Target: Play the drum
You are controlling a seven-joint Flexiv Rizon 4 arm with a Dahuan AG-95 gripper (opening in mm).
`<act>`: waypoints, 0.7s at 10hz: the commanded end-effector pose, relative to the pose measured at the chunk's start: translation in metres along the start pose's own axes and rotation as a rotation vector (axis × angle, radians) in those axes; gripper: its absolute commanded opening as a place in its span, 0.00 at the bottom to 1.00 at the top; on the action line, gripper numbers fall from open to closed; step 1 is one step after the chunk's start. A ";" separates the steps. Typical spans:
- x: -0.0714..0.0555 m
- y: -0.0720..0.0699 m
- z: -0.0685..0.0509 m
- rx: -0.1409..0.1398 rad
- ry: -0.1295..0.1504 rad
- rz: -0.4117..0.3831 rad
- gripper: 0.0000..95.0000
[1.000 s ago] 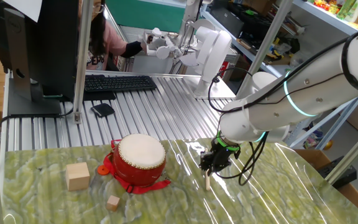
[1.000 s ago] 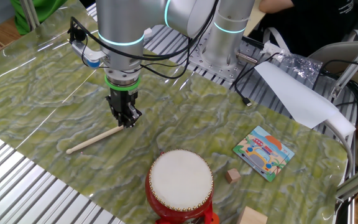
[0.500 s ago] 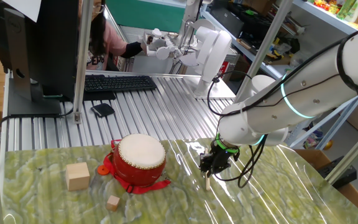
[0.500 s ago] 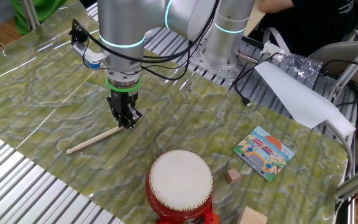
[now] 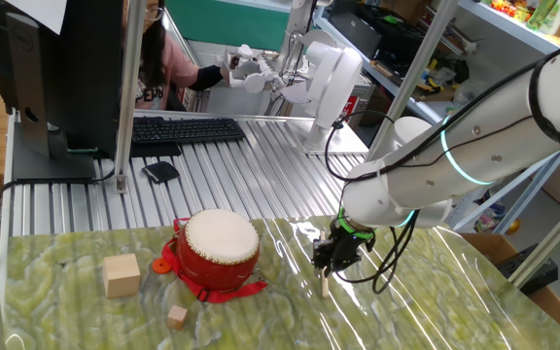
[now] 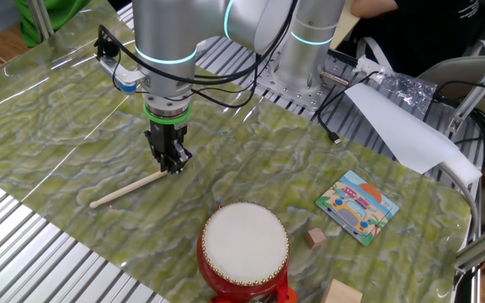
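Note:
The red drum (image 5: 218, 255) with a cream head stands on the green patterned mat; it also shows in the other fixed view (image 6: 244, 252) at the bottom. A thin wooden stick (image 6: 128, 188) lies flat on the mat, left of the drum. My gripper (image 6: 172, 165) points straight down with its fingers closed on the stick's right end, at mat level. In one fixed view the gripper (image 5: 328, 264) is right of the drum, with the stick's end (image 5: 325, 286) just below it.
Two wooden cubes (image 5: 122, 275) (image 5: 176, 316) lie left of the drum. A colourful card (image 6: 357, 205) and small cubes (image 6: 314, 237) sit on the mat. A keyboard (image 5: 183, 129), a monitor and a person are at the back.

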State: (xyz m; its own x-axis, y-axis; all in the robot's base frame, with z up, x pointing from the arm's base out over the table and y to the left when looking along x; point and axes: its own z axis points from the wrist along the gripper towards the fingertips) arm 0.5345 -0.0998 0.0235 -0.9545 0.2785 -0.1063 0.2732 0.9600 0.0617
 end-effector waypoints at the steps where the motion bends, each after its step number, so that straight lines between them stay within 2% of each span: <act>1: 0.000 0.000 0.000 0.000 0.000 0.011 0.20; 2: 0.000 0.000 0.000 0.000 0.000 0.014 0.20; 3: 0.000 0.000 0.000 0.000 0.000 0.015 0.00; 7: 0.000 0.000 -0.001 0.000 0.001 0.026 0.00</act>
State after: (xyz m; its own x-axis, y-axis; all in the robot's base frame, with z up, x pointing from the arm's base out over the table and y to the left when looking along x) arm 0.5342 -0.0996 0.0242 -0.9484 0.2996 -0.1043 0.2940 0.9535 0.0660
